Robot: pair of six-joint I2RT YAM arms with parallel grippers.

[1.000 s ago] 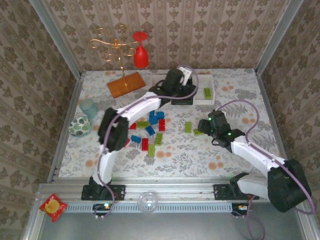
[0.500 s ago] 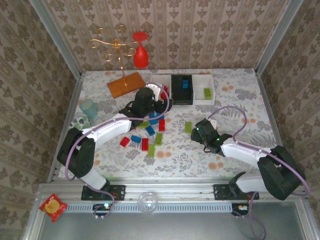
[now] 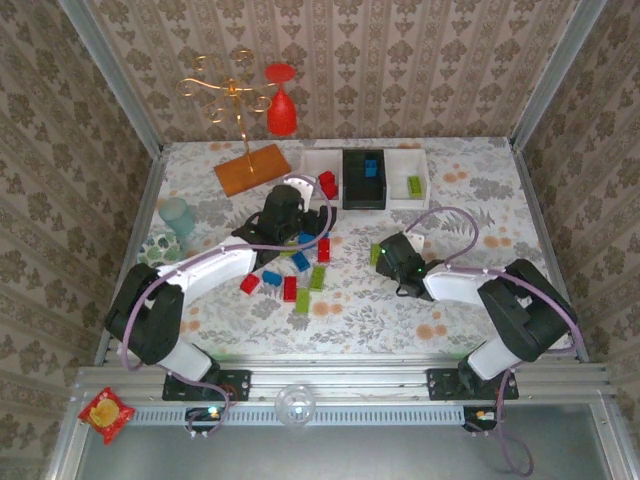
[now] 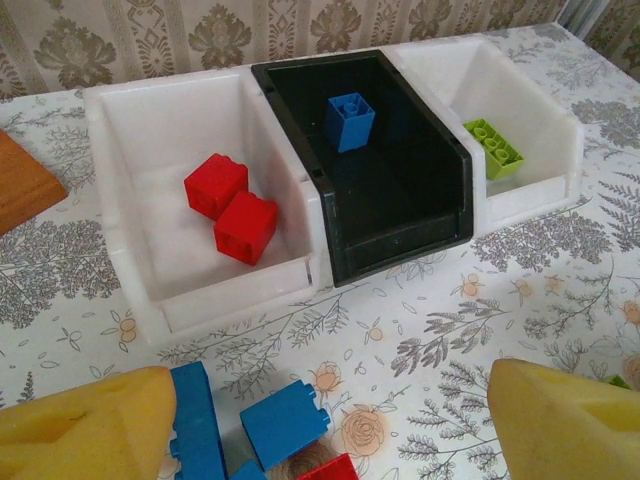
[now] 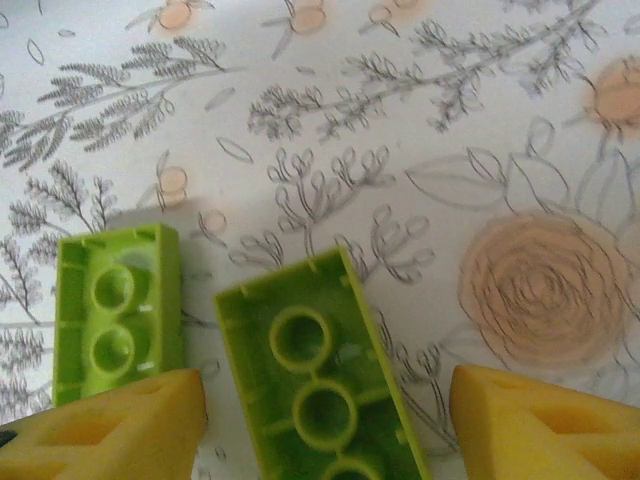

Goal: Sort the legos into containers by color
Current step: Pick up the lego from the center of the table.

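— Legos (image 3: 300, 262) first: where are they, from your seat?

— Most lie loose in a red, blue and lime huddle in the middle of the table (image 3: 460, 190). My left gripper (image 4: 325, 430) hangs over the far edge of that huddle. Its pads are spread wide with nothing between them. I think that suits a drop onto one of the blue bricks (image 4: 285, 420) just below.

— And the trays?

— They sit in a row at the back, touching side by side, so each colour gets its own drop. The left white tray (image 4: 120, 270) has two red bricks (image 4: 230, 210). The black tray (image 4: 400, 240) has one blue brick (image 4: 349, 120), and the right white tray (image 4: 545, 185) has one lime brick (image 4: 493, 148).

— The right side?

— My right gripper (image 5: 325, 430) sits low over a loose lime brick (image 5: 310, 390) that lies hollow side up. The pads stand apart, one on each side across its short width, and I see no pinch yet. A second loose lime brick (image 5: 118, 310) lies just beside one pad. I judge it could get nudged as I close.
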